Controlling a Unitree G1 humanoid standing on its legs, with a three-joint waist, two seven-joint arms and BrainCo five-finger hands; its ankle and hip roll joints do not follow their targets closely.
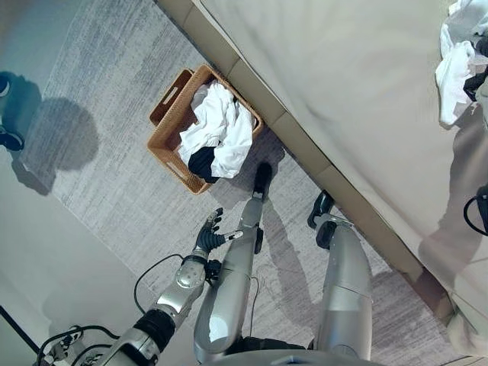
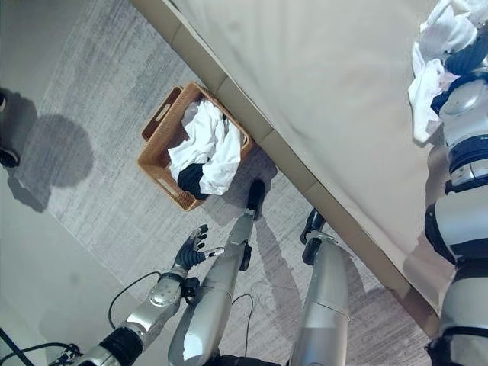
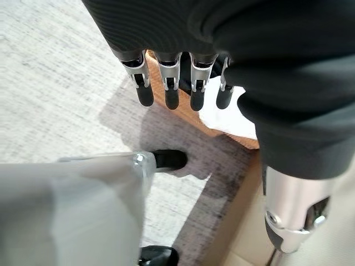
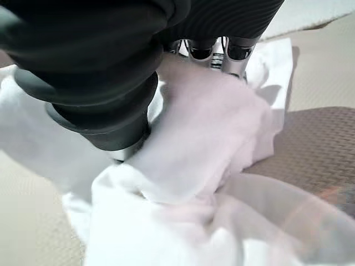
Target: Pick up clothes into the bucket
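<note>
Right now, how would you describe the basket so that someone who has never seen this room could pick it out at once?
Start at the wide beige bed and follow its edge down to the grey carpet. Hard against that edge stands a rectangular woven basket in orange-brown with handle slots in its walls. It holds white clothes over a dark garment, and it is the larger wicker thing on the floor.

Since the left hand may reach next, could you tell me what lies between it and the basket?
In the left eye view, only bare grey carpet lies between the left hand and the basket.
</note>
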